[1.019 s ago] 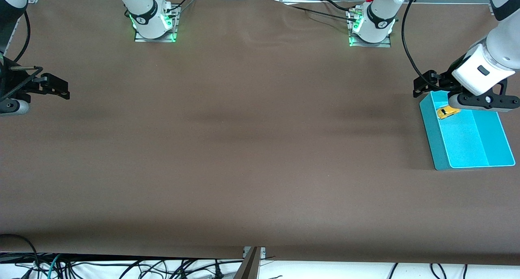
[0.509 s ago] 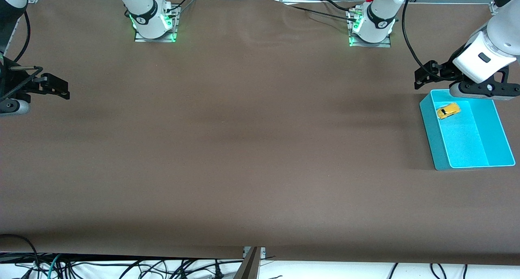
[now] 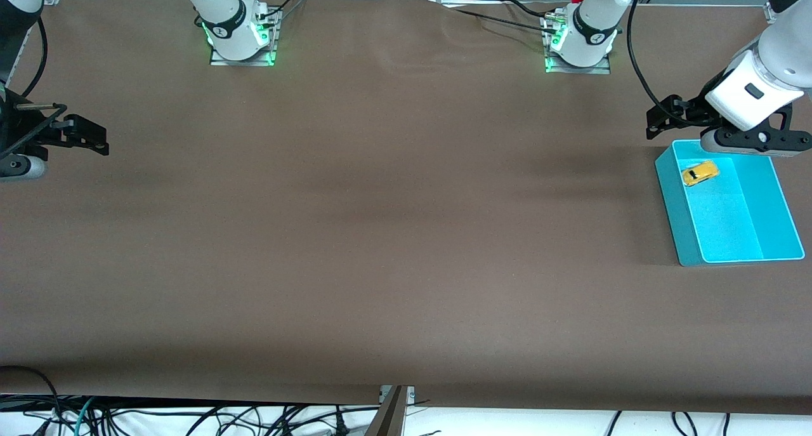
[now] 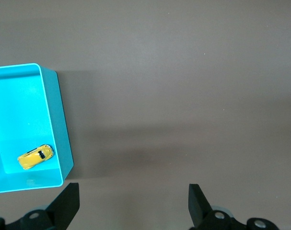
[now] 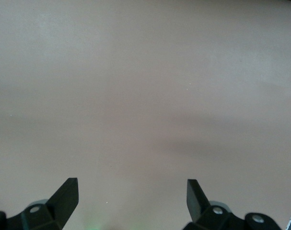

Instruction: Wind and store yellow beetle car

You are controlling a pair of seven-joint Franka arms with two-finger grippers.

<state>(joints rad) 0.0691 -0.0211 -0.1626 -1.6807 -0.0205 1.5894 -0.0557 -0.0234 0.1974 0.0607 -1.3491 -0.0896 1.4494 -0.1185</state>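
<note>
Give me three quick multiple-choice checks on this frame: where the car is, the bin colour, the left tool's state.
1. Where is the yellow beetle car?
A. On the bare table
B. In the bin
C. Held by the left tool

2. What colour is the bin?
A. Red
B. White
C. Turquoise

3. What is the state of the left tool?
A. Open, empty
B. Shut on the car
C. Shut, empty

Answers:
1 B, the car lies on the bin floor near the corner farthest from the front camera.
2 C, walls and floor are turquoise in both views.
3 A, the left wrist view shows its fingers spread over the table beside the bin, nothing between them.
</note>
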